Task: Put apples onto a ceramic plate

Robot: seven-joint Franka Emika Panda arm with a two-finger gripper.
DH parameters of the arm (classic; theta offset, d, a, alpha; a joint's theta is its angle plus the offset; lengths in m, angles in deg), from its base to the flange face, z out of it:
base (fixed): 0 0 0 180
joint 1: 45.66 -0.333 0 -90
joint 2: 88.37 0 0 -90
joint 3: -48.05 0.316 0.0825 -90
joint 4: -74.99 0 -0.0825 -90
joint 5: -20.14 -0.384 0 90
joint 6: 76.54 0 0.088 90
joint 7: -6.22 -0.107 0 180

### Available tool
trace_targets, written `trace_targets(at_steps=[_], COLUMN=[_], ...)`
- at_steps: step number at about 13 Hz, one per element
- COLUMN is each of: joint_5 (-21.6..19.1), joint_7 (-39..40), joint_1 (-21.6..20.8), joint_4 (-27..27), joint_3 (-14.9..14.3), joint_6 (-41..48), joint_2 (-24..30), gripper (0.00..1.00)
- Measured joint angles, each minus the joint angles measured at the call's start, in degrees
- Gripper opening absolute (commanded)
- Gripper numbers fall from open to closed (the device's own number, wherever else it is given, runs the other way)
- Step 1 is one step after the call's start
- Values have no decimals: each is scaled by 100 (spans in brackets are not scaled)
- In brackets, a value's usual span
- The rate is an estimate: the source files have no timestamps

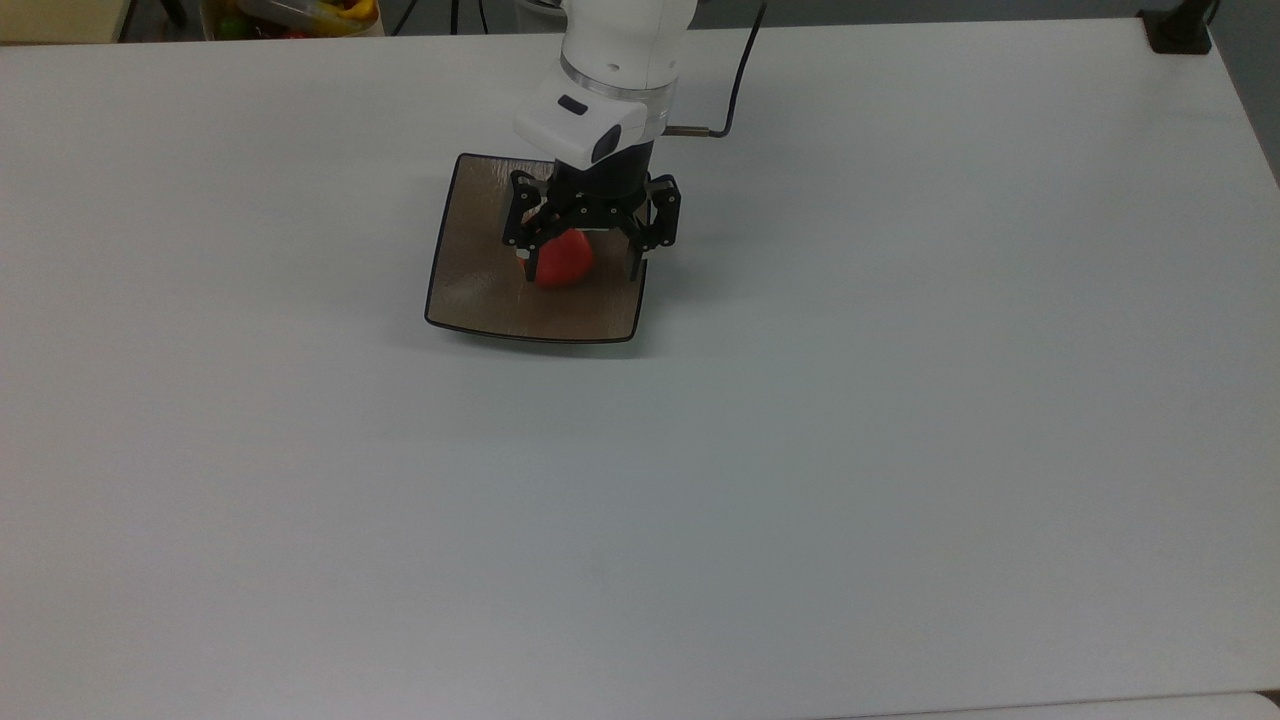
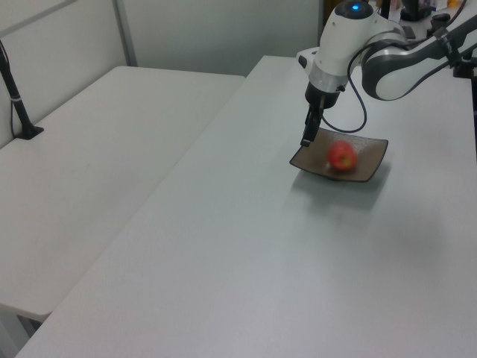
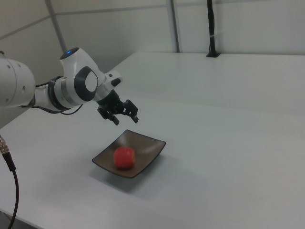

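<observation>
Apple (image 3: 124, 157): a single small red apple is seen lying inside the ceramic plate, near its middle, with no contact to the fingers. In the top view (image 1: 562, 262) it is partly covered by the pincer above it.

Ceramic plate (image 3: 148, 144): a square, shallow, glossy brown-grey plate with rounded corners and a dark rim is recorded resting flat on the surface. In the top view (image 1: 480, 295) it lies in the upper centre; in the left view (image 2: 373, 153) it is found at the left view's upper right.

Pincer (image 3: 123, 116): black, two-fingered, with the fingers spread apart and nothing held between them. It is seen raised above the plate, clear of the apple. In the top view (image 1: 583, 262) the fingers straddle the apple from above; in the left view (image 2: 306, 139) the pincer is seen edge-on, pointing down at the plate's near edge on the left view's left.

Arm (image 3: 76, 86): white with dark joints, reaching in from the right view's left. A blue light is noted on its upper housing in the left view (image 2: 350, 30). A black cable (image 1: 738, 75) is seen running from the wrist.

Surface (image 1: 900, 400): white and matt, carrying the plate. A second white surface (image 2: 97, 156) is noted beside it on the left view's left.
</observation>
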Motion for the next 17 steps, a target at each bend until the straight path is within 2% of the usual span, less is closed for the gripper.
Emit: trace_targets(at_steps=[7, 11, 13, 15, 17], joint_5=[-75, -1356, -1717, -2070, -2186], joint_7=[2, 106, 442, 922, 1282], joint_1=[-12, 11, 76, 111, 149], joint_4=[18, -7, -21, -25, -71], joint_3=[14, 13, -22, -269, -475], joint_6=[59, 1243, 2037, 2576, 2927], joint_2=[-3, 115, 437, 853, 1120], gripper=[100, 100, 100, 100, 100])
